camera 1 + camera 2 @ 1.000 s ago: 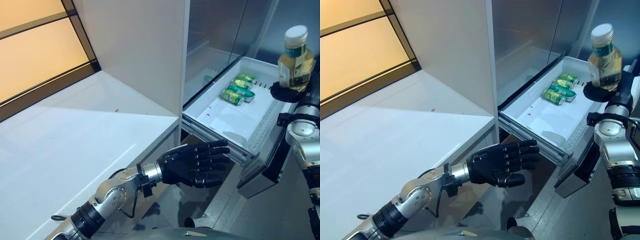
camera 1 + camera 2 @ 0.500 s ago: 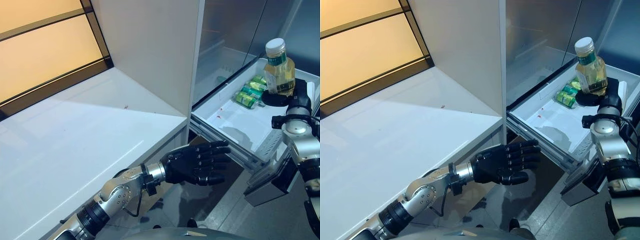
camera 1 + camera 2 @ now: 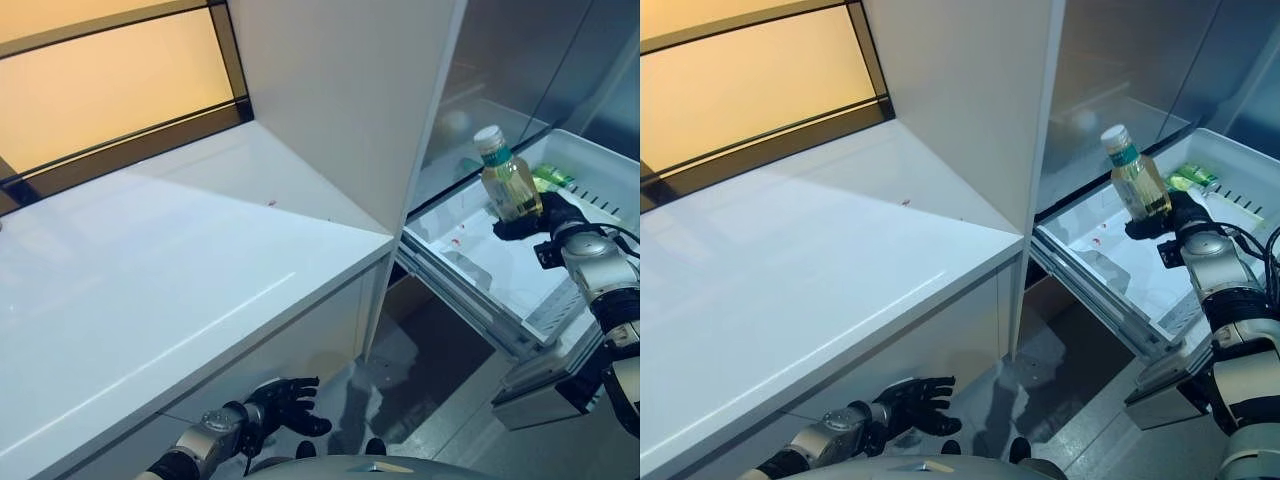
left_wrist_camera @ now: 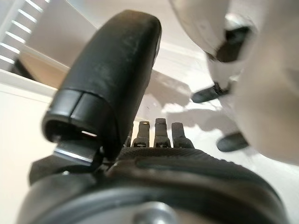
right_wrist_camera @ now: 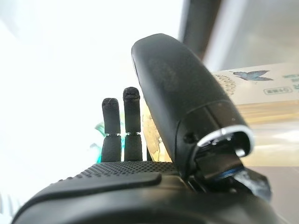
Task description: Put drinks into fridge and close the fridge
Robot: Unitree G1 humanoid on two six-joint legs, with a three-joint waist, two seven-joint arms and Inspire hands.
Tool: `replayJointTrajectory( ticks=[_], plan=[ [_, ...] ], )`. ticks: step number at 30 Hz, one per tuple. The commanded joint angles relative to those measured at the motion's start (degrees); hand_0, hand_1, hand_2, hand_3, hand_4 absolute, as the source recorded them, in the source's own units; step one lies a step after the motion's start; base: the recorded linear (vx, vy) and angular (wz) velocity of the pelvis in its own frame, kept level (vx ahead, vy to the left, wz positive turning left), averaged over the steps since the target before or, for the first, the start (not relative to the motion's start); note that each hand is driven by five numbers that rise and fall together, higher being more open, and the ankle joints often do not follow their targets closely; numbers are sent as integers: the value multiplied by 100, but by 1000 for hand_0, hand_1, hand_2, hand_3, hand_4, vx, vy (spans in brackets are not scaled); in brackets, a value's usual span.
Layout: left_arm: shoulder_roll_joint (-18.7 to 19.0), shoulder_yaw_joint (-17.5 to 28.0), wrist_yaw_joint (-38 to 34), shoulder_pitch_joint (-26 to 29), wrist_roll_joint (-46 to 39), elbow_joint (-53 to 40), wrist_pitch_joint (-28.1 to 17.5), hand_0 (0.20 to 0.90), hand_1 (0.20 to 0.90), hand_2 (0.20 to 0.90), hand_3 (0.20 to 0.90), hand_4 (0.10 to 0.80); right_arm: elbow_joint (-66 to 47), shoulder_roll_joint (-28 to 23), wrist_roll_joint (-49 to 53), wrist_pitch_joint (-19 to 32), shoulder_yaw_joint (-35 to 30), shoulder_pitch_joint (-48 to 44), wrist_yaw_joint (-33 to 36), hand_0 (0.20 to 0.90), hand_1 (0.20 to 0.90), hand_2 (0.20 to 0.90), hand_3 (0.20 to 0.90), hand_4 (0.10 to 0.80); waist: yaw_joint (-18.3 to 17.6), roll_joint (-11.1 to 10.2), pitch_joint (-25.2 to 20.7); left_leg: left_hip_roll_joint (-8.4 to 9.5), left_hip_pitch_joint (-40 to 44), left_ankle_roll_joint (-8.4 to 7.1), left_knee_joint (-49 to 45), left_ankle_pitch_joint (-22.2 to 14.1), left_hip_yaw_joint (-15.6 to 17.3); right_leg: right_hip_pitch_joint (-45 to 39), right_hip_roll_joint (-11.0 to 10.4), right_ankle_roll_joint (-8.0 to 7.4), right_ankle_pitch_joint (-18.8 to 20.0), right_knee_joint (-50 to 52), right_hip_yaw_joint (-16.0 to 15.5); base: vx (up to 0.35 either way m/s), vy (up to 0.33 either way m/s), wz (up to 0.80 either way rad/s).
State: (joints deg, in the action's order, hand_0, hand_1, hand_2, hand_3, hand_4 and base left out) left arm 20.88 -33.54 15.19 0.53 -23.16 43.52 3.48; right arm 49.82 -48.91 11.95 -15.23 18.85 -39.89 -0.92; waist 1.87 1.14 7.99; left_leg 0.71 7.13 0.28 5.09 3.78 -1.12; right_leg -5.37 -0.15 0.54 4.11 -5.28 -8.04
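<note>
Ahead: white counter, open fridge drawer with green cans. Right hand grips bottle tilted over drawer. Left hand low, fingers spread, empty.

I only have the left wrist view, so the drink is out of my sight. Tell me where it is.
Observer: The right hand holds the bottle by its base, tilted, over the open fridge drawer.
Operator: Report what's in that drawer.
Observer: Green cans lie at its far end, beyond the bottle.
Operator: Give me the left hand's place in the room.
Observer: The left hand is low, beneath the edge of the white counter, fingers spread and holding nothing.
</note>
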Motion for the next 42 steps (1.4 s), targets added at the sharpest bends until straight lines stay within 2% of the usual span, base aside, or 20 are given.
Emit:
replayJointTrajectory(
  ticks=[1,6,10,12,15,16,17,23,25,26,29,30,32,33,36,37,39,40,42],
  plan=[
    [-157,290,-213,162,631,514,-869,900,900,900,900,800,96,-177,-730,534,-59,-1054,174,300,300,300,200,100,117,-411,-440,-150,-71,-76,-9,-186,205,-183,-4,-242,-138,62,220,-9,-121,3],
    [-163,745,-498,204,1059,1331,-1052,900,900,900,900,800,575,-17,-1894,353,254,-802,-148,300,300,300,200,100,182,-373,-298,-224,-109,-109,-9,-108,186,-142,32,-210,-165,90,210,-16,-117,0],
    [-114,987,-643,186,1166,1647,-1025,900,900,900,900,800,1159,34,-2577,-126,600,-706,-1199,300,300,300,200,100,237,-330,-172,-278,-217,-157,-87,-63,146,-69,60,-178,-177,115,200,-38,-92,-1],
    [-95,1096,-696,216,1073,1735,-997,900,900,900,900,800,1595,77,-3021,-51,829,-743,-1575,300,300,300,200,100,288,-306,-85,-298,-303,-179,-133,-33,111,-14,67,-157,-170,129,186,-92,-84,3],
    [-109,1291,-720,276,876,1788,-1008,900,900,900,900,800,1972,144,-3269,-19,1109,-876,-1747,300,300,300,200,100,353,-274,35,-306,-424,-199,-206,-12,35,45,72,-130,-179,144,152,-99,-62,2],
    [-126,1343,-722,277,864,1739,-997,900,900,900,900,800,2013,162,-3120,-105,1162,-903,-1712,356,356,356,266,166,381,-266,70,-306,-463,-207,-231,-7,4,57,67,-123,-180,145,134,-71,-55,3],
    [-133,1377,-698,261,879,1707,-1017,900,900,900,900,800,2026,182,-3056,-157,1141,-906,-1692,900,900,900,900,800,398,-258,89,-304,-487,-215,-248,0,-22,66,66,-116,-183,152,121,-58,-50,3],
    [-104,1359,-590,111,1002,1359,-1027,900,900,900,900,800,1833,228,-2723,-139,842,-673,-1508,900,900,900,900,800,406,-222,67,-282,-505,-232,-261,-10,-64,70,62,-119,-199,157,79,-15,-16,2],
    [-119,1361,-570,97,1025,1305,-994,900,900,900,900,800,1553,237,-2046,-120,662,-642,-1352,900,900,900,900,800,369,-216,32,-283,-466,-238,-237,-15,-43,54,65,-122,-199,148,89,15,21,-1],
    [-136,1361,-561,93,1034,1279,-949,900,900,900,900,800,1108,282,-1223,-128,371,-593,-952,900,900,900,900,800,310,-214,3,-289,-418,-242,-220,-26,-13,32,68,-121,-205,148,120,32,37,-2],
    [-159,1415,-535,42,1093,1279,-934,900,900,900,900,800,307,363,-335,-110,-183,-410,-272,900,900,900,900,800,217,-215,-35,-304,-337,-241,-187,-56,56,0,83,-118,-228,153,167,31,44,-6],
    [-207,1435,-576,-35,1124,1281,-940,900,900,900,900,800,-397,446,314,154,-611,-151,351,900,900,900,900,800,115,-220,-59,-316,-269,-237,-149,-83,128,-16,95,-122,-244,154,202,29,60,-12],
    [-239,1430,-613,-70,1128,1320,-962,900,900,900,900,800,-759,492,572,290,-869,-9,590,900,900,900,900,800,55,-225,-76,-324,-233,-235,-131,-102,186,-24,98,-127,-250,151,228,9,49,-13],
    [-265,1437,-622,-97,1149,1367,-989,900,900,900,900,800,-1033,530,773,697,-1083,94,934,900,900,900,900,800,3,-226,-90,-331,-211,-238,-123,-118,235,-28,96,-133,-257,148,242,-15,50,-22],
    [-362,1388,-669,-131,1132,1624,-1171,900,900,900,900,800,-1949,621,740,1653,-1661,380,1803,900,900,900,900,800,-142,-224,-137,-344,-143,-222,-116,-169,367,-48,100,-153,-271,142,311,-21,77,-22],
    [-383,1378,-677,-132,1119,1674,-1204,900,900,900,900,800,-2072,634,703,1792,-1771,427,1999,900,900,900,900,800,-176,-222,-152,-344,-134,-218,-117,-180,392,-50,98,-159,-273,138,327,-14,103,-21],
    [-452,1329,-708,-126,1098,1839,-1306,900,900,900,900,800,-2377,642,441,2406,-2204,689,2776,900,900,900,900,800,-274,-230,-229,-336,-86,-198,-108,-229,483,-60,90,-184,-278,128,379,-6,88,-14],
    [-462,1322,-719,-127,1090,1853,-1315,900,900,900,900,800,-2419,643,438,2399,-2263,732,2813,900,900,900,900,800,-285,-231,-240,-333,-81,-195,-108,-236,493,-61,89,-188,-279,125,388,-1,63,-5],
    [-501,1264,-758,-115,1068,1911,-1350,900,900,900,900,800,-2471,629,325,2632,-2497,911,3312,900,900,900,900,800,-331,-239,-290,-317,-68,-180,-121,-272,533,-62,79,-205,-276,122,429,6,70,-3]
  ],
)
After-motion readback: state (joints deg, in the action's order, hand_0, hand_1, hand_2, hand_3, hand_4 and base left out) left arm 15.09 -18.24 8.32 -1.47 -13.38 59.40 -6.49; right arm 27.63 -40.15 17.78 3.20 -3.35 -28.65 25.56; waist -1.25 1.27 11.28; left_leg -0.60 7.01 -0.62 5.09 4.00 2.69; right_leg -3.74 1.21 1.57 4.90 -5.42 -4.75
